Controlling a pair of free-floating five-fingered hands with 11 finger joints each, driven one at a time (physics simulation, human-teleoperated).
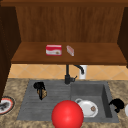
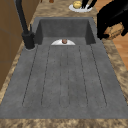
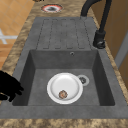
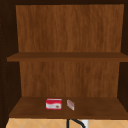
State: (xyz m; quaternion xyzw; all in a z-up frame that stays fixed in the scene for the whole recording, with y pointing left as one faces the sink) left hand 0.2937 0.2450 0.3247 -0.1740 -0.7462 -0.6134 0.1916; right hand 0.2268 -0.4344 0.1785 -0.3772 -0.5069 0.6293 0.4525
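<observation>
My left robot hand [image 1: 39, 86] grips a tan bread-like chunk [image 1: 43, 94]: light, crumbly, best pinched gently at its sides.

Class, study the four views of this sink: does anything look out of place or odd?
Yes. A big red ball hangs in front of the sink at its near edge. A small brown morsel sits on the white plate lying in the basin. The left hand holds a brown piece above the drainboard.

Brown bread chunk [image 1: 43, 93] held above the draining board.
</observation>
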